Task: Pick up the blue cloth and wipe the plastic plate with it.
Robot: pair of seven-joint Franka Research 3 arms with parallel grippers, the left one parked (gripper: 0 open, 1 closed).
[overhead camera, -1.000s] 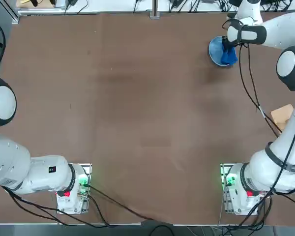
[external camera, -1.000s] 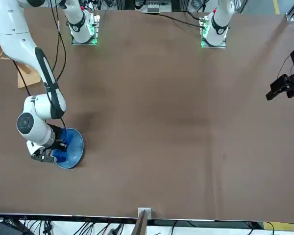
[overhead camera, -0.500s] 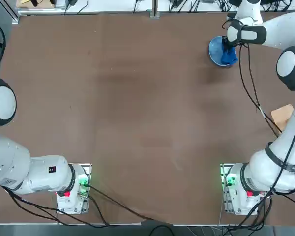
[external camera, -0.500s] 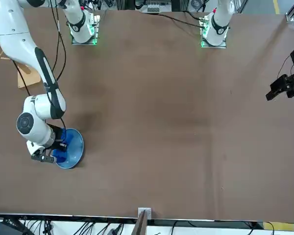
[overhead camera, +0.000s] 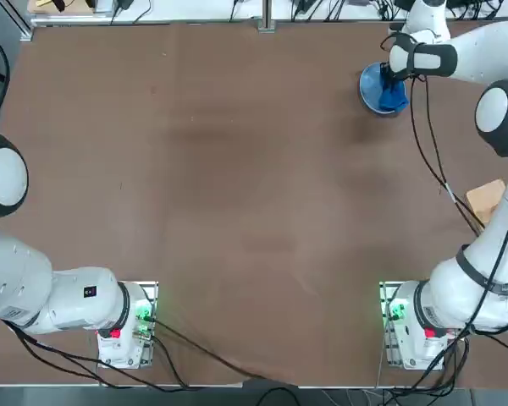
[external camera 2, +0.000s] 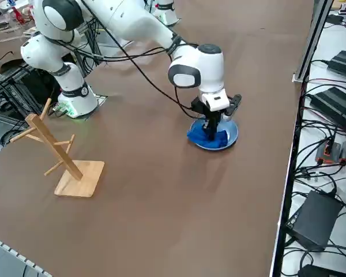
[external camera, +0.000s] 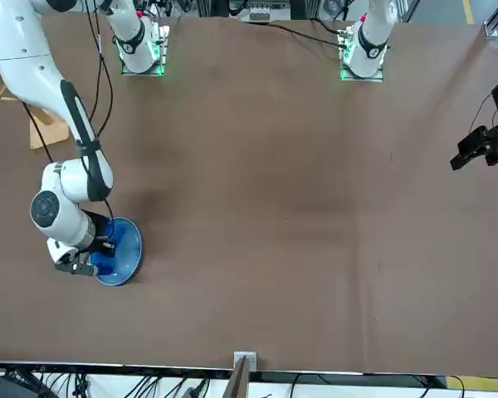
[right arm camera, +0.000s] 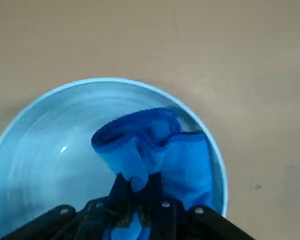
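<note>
Plastic plate [right arm camera: 50, 150] is lying on the brown counter [overhead camera: 237, 211] directly beneath the right hand [right arm camera: 139, 192], its raised rim showing around a shallow, light-blue bowl shape. Blue cloth [right arm camera: 165, 155] is the one thing sitting in it, bunched and folded, with a rolled edge standing up just past the fingertips. The right hand is pinching the cloth, its two fingers closed narrow on the fabric. The cloth is covering one side of the plate and reaching the rim there, while the other side of the plate is showing its bare, shiny inside. The right arm [external camera 2: 144, 26] is stretching out over the counter to the hand, with black cables [external camera 2: 141, 69] looping along it and hanging near the plate. Well apart from the hand, back toward the right arm's base, a wooden rack [external camera 2: 60, 150] is standing on a flat square foot, its pegs sticking out from a tilted post. The cables are passing between the rack and the hand.
</note>
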